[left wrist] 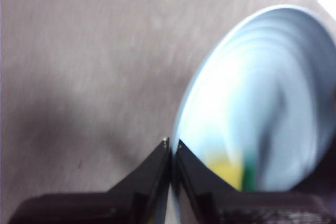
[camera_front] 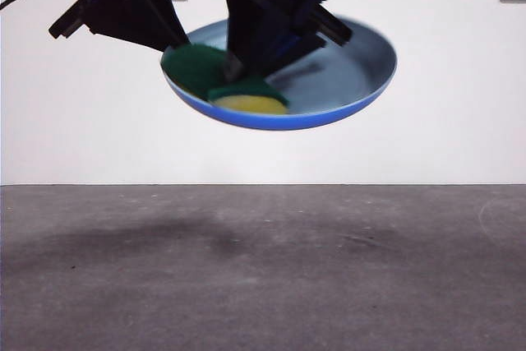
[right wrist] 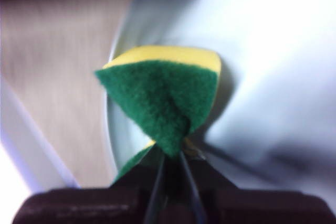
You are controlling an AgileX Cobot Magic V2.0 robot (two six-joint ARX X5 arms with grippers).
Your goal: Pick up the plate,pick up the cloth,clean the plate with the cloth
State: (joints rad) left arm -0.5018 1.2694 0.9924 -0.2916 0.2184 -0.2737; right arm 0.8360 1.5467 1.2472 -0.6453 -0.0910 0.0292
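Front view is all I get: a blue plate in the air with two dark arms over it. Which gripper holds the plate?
Observer: The left gripper; its jaws are shut on the plate at the rim.
Operator: And the sponge?
Observer: The right gripper pinches the sponge around its middle.
Operator: Is the sponge over the dish?
Observer: Yes, the right wrist view shows the pale inner face of the plate directly behind it.
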